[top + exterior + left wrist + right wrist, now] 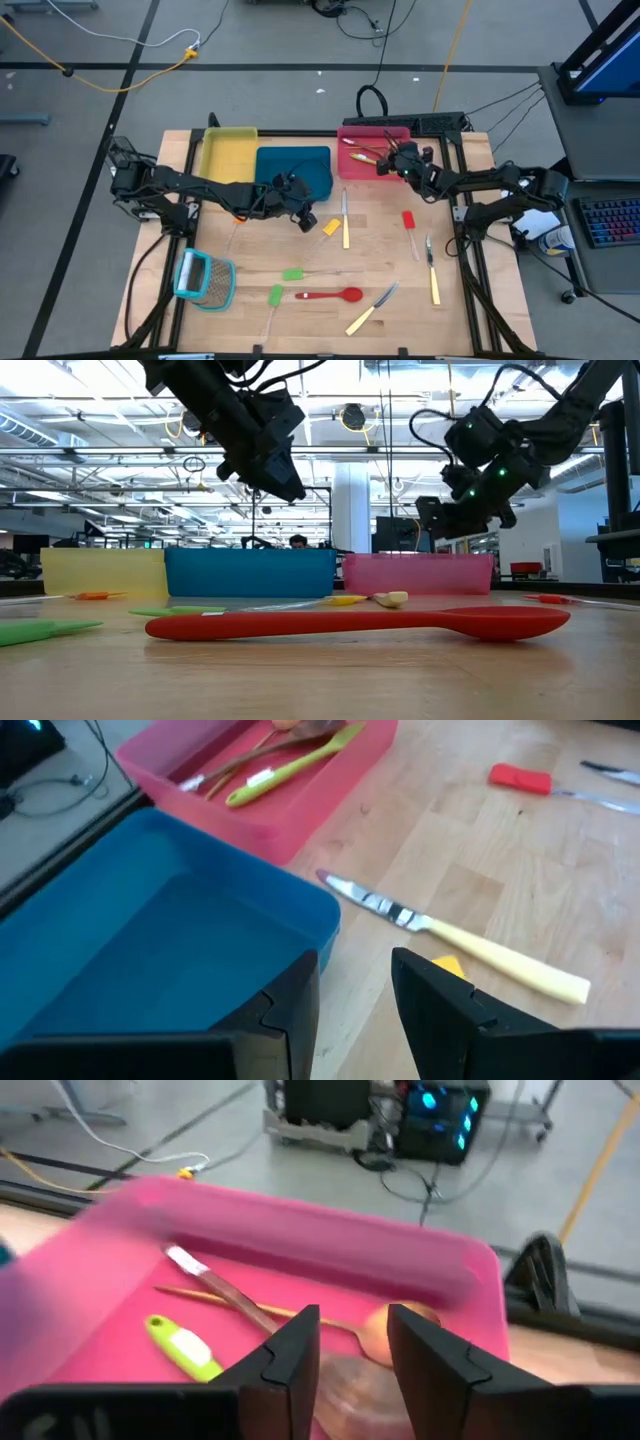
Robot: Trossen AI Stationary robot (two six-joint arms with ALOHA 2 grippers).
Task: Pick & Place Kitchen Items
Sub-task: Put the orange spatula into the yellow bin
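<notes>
Right wrist view: right end effector [352,1342] parted above wooden spoon [385,1332], pink tray [300,1225].

- A yellow tray [229,152], a blue tray [296,166] and a pink-red tray [372,152] are sitting on a pale wooden table [250,320].
- A red spoon [329,295] is lying by two green spatulas [283,284].
- A cream-yellow handle is showing on a steel-bladed knife [458,939].
- A light-blue frame is edging the grater [203,279].
- A brown wooden spoon [385,1330] and a lime-green utensil [186,1348] are lying in the pink-red tray.
</notes>
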